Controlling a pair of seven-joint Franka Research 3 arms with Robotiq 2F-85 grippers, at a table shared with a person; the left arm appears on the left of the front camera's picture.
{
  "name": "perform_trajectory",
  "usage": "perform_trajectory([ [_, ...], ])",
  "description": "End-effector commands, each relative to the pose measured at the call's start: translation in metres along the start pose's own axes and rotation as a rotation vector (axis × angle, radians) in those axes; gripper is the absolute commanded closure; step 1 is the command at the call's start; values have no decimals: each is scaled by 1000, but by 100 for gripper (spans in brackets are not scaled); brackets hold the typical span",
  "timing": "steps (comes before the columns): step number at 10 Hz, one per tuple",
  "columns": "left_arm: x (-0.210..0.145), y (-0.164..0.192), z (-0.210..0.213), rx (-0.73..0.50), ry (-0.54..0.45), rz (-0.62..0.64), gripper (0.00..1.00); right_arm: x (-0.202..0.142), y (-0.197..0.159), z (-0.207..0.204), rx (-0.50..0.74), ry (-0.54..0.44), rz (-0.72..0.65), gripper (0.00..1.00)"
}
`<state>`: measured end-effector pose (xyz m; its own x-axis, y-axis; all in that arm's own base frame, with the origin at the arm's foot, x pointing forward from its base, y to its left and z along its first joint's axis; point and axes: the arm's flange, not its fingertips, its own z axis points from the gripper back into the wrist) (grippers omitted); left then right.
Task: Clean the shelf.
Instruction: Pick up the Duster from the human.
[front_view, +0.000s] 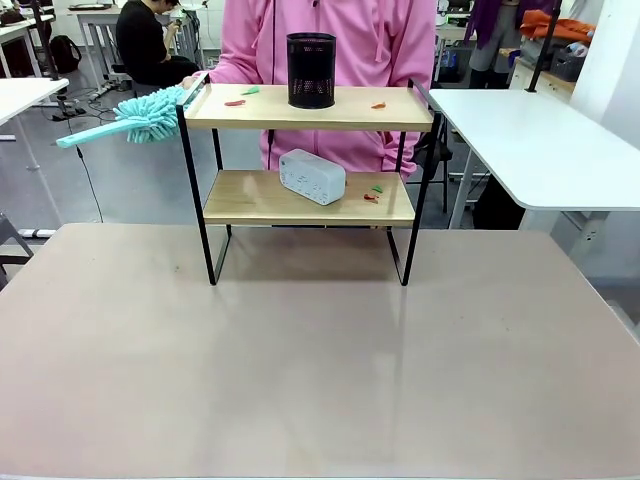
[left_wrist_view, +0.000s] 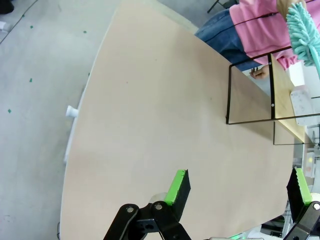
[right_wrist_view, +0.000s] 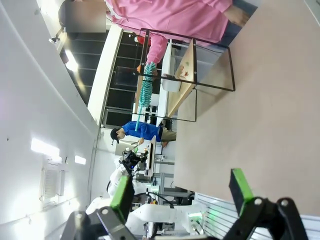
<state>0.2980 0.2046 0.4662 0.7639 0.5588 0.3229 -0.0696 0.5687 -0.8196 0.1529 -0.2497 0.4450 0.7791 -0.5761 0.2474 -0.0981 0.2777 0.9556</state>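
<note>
Standing two-tier shelf (front_view: 310, 121), light boards, black frame, coloured scraps (front_view: 378, 105)

No writing, label, brand or number can be read on the shelf (front_view: 340, 112). The small dark marks on the face of the white box (front_view: 312, 176) on its lower board are too small to make out.
</note>
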Motion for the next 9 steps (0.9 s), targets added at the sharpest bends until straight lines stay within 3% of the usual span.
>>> perform_trajectory([
  [1, 0, 1, -1, -16, -3, -21, 0, 3, 3, 1, 17, -8, 32, 0],
  [3, 0, 0, 0, 0, 0, 0, 0, 3, 3, 1, 17, -8, 32, 0],
  [4, 17, -13, 2, -34, 56, -21, 0, 3, 3, 1, 17, -8, 32, 0],
  [7, 121, -64, -10, -188, 171, 30, 0, 3, 3, 1, 17, -8, 32, 0],
  [9, 145, -81, -51, -232, 321, 98, 0, 3, 3, 1, 17, -8, 32, 0],
])
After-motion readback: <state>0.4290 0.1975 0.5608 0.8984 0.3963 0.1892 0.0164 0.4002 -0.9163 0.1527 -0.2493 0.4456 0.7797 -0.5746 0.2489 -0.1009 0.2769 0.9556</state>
